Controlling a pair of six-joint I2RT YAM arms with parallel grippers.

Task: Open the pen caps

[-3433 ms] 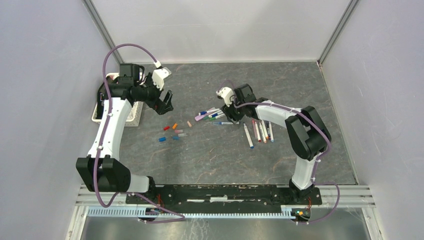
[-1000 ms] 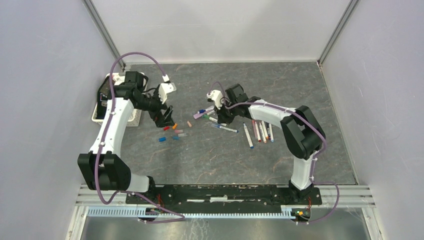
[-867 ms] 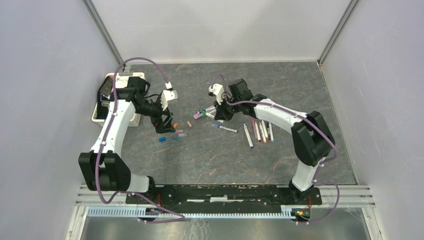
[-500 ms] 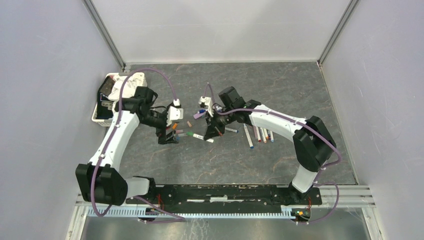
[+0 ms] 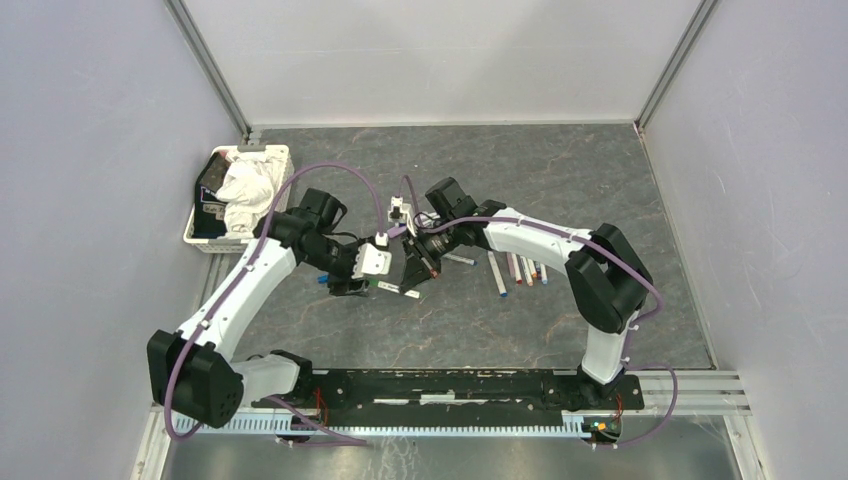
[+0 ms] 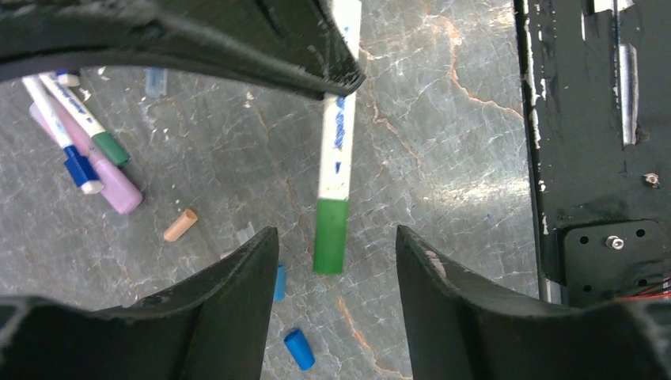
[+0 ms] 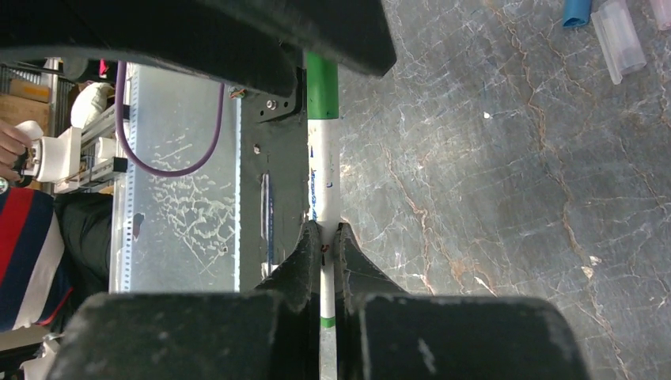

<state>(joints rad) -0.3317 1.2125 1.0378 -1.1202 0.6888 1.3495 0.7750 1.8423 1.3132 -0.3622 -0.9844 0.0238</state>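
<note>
My right gripper is shut on the white barrel of a pen and holds it above the table. The pen's green cap lies between the fingers of my left gripper, which stand apart on either side without touching it. In the top view the two grippers meet mid-table, left gripper and right gripper, with the pen spanning them. Loose pen caps lie on the table below: a blue cap, a second blue cap and a peach cap.
Capped pens lie in a cluster to the left in the left wrist view. More pens lie right of centre. A white basket holding a cloth stands at the left. The black base rail runs along the near edge.
The right gripper carried the green-capped pen off the pile toward the near middle. The left arm swung in to meet it, and its jaws have narrowed around the cap end.
</note>
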